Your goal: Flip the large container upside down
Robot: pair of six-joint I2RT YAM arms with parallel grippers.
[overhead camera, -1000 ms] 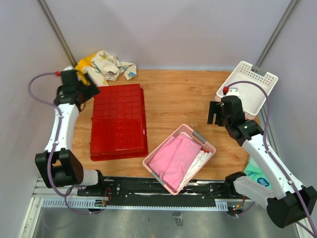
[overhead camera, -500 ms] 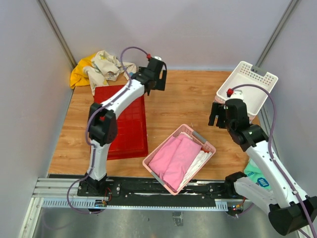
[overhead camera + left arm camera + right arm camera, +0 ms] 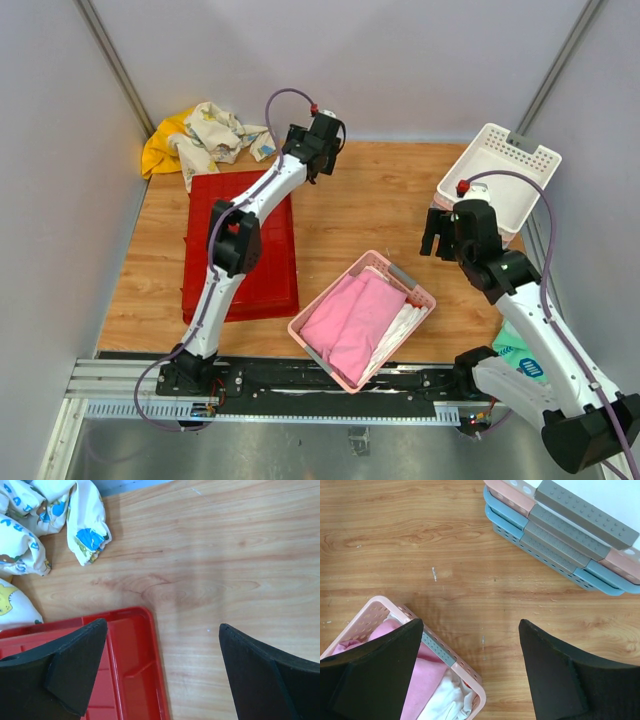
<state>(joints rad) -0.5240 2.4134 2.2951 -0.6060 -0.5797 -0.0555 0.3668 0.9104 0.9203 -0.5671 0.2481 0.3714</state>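
The large red container (image 3: pixel 240 245) lies flat on the left part of the table, its square-grid ribbed side facing up. Its far right corner shows in the left wrist view (image 3: pixel 132 670). My left gripper (image 3: pixel 318 150) is open and empty, held above the table just past that corner; in the left wrist view (image 3: pixel 162 625) the corner and some bare wood lie between its jaws. My right gripper (image 3: pixel 437 230) is open and empty on the right side, far from the red container; in the right wrist view (image 3: pixel 471 622) it hangs over bare wood.
A pink basket (image 3: pixel 362 318) holding pink and white cloth sits at the front middle, its corner in the right wrist view (image 3: pixel 450 655). Stacked baskets (image 3: pixel 500 175) stand at the back right. A pile of printed and yellow cloth (image 3: pixel 210 135) lies at the back left.
My left arm has swung from beside the red container's far left corner across to its far right corner. The right arm has barely moved. The container has not moved.
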